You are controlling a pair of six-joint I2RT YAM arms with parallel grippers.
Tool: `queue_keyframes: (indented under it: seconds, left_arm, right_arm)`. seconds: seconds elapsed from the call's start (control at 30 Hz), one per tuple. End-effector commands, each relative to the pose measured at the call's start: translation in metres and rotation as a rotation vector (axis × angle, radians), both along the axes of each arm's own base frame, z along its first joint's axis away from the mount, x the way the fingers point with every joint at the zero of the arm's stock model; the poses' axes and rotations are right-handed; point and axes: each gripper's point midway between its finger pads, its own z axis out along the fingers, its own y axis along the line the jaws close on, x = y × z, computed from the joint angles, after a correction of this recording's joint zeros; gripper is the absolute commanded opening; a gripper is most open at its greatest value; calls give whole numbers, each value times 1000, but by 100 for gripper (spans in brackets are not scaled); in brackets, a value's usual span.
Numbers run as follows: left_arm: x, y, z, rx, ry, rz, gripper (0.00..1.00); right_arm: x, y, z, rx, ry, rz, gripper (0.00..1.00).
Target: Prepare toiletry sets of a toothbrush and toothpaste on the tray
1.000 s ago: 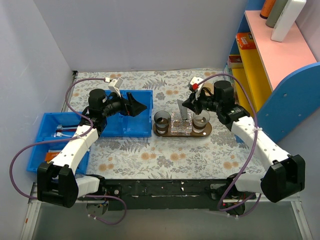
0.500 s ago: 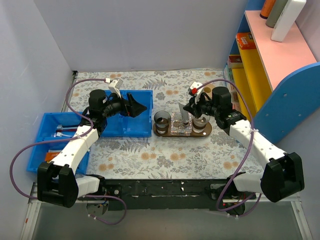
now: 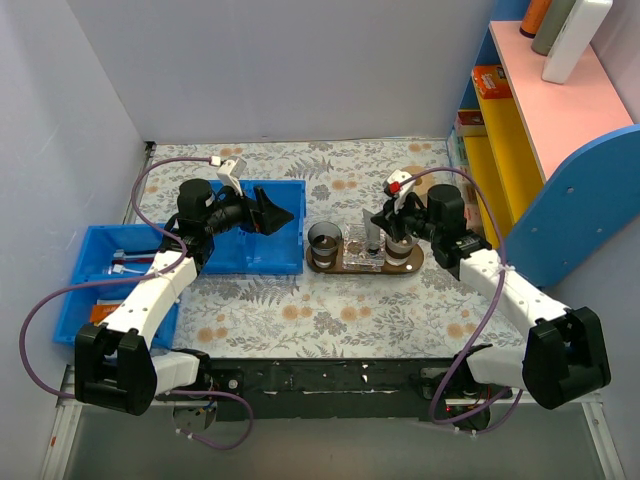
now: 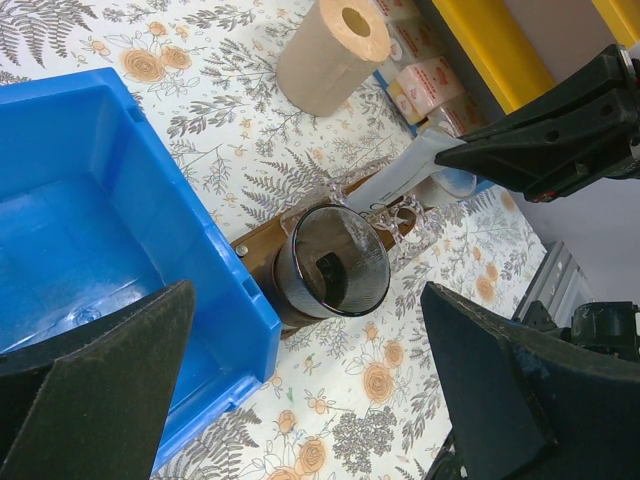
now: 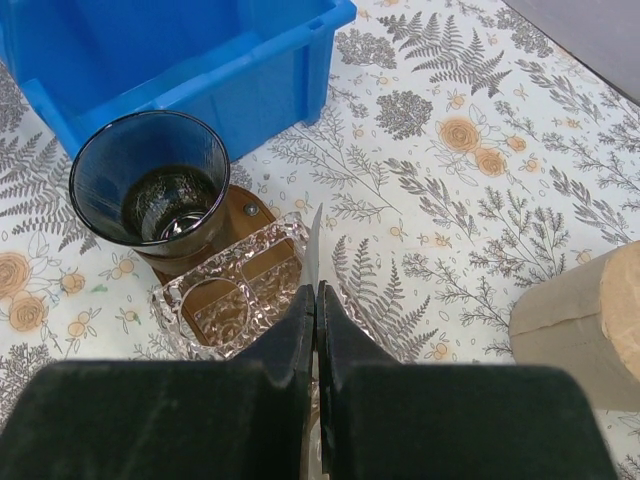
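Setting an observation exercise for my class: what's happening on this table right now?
The right claw is shut on a thin flat tube, apparently the toothpaste, holding it at the clear glass holder on the brown tray, between two dark cups. The left claw hangs open above the blue bin, holding nothing.

Bright, even overhead light is cast, with soft shadows only. Glints are caught on the dark glass cup [image 5: 100, 190]; the right gripper [image 5: 316, 297] is rendered slightly blurred.

Dark cup [image 5: 150, 190], glass holder [image 5: 225, 300] crowding tray [image 5: 240, 215]; blue bin [image 5: 200, 60] nr.
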Motion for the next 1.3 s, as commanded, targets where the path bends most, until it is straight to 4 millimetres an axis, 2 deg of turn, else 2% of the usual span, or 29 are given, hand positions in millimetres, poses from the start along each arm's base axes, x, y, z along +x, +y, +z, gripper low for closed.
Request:
queue_keyframes:
  seconds: [0.0, 0.6, 1.13, 1.27]
  left_arm:
    - [-2, 3, 3, 7, -29, -5, 98]
    - [-2, 3, -1, 17, -27, -9, 98]
    - [-3, 3, 0, 18, -30, -12, 98]
    - [-3, 3, 1, 18, -35, -11, 98]
  right_arm:
    - [10, -1, 40, 83, -135, -35, 1]
    - [9, -2, 31, 153, -122, -62, 1]
    - [12, -5, 17, 138, -76, -94, 1]
    - [14, -6, 18, 133, -72, -105, 15]
